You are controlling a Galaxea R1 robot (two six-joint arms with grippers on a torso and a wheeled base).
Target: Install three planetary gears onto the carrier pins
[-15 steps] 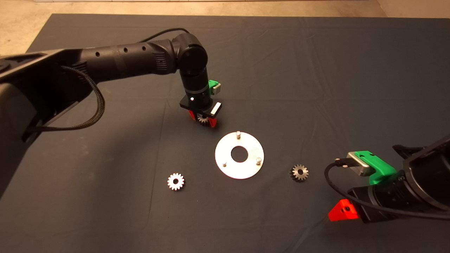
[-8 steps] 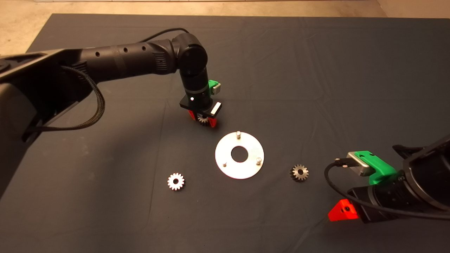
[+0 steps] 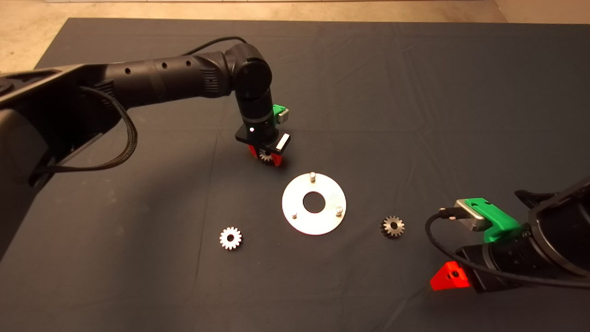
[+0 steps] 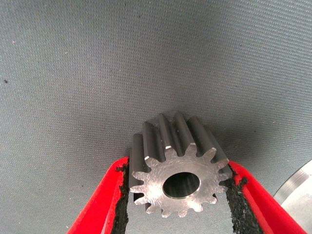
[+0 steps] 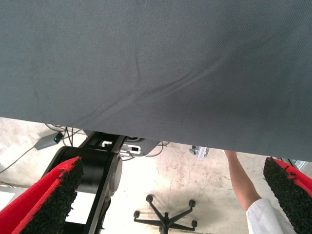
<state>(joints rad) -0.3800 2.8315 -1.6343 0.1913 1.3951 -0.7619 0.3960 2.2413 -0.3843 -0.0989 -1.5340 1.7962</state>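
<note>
Centrally on the dark mat (image 3: 415,92) lies the shiny round plate (image 3: 314,221), its three short pins (image 3: 312,175) bare. Just beyond it, the left gripper (image 3: 266,157) pinches one toothed grey gear (image 4: 178,165). Two more gears (image 3: 230,238) flank the plate. The right gripper (image 5: 170,195) waits, fingers spread, at the mat's near right edge.
</note>
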